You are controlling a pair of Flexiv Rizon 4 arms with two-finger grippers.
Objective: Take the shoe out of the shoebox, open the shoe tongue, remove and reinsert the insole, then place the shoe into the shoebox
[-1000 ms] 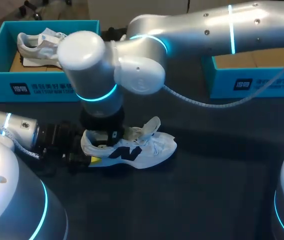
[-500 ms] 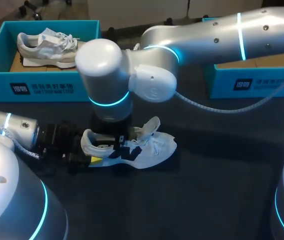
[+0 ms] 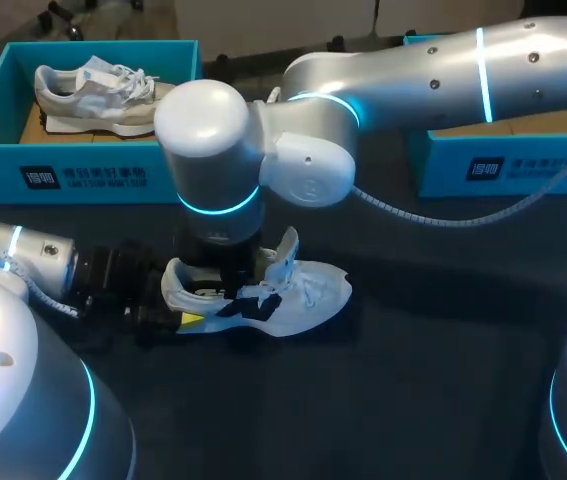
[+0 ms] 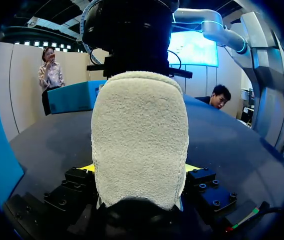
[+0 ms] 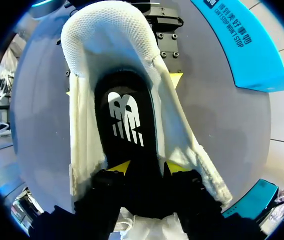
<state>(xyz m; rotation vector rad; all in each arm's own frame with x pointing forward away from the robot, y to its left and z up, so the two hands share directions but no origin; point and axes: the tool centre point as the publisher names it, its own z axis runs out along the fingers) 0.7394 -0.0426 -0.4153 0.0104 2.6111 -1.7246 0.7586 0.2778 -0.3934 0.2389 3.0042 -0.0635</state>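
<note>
Heel of white mesh sneaker (image 3: 313,295) clamped by left end effector (image 4: 139,169); right end effector (image 5: 147,167) open over black insole (image 5: 126,120) lying heelward ahead

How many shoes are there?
2. A white shoe lies on the table, heel in the left gripper; a grey shoe sits in the far-left shoebox. The right box is partly hidden.

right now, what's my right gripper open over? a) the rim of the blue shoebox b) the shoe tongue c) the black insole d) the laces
c: in the right wrist view the right gripper has its two yellow tips apart over the black insole, which lies inside the white shoe on the table.
</note>
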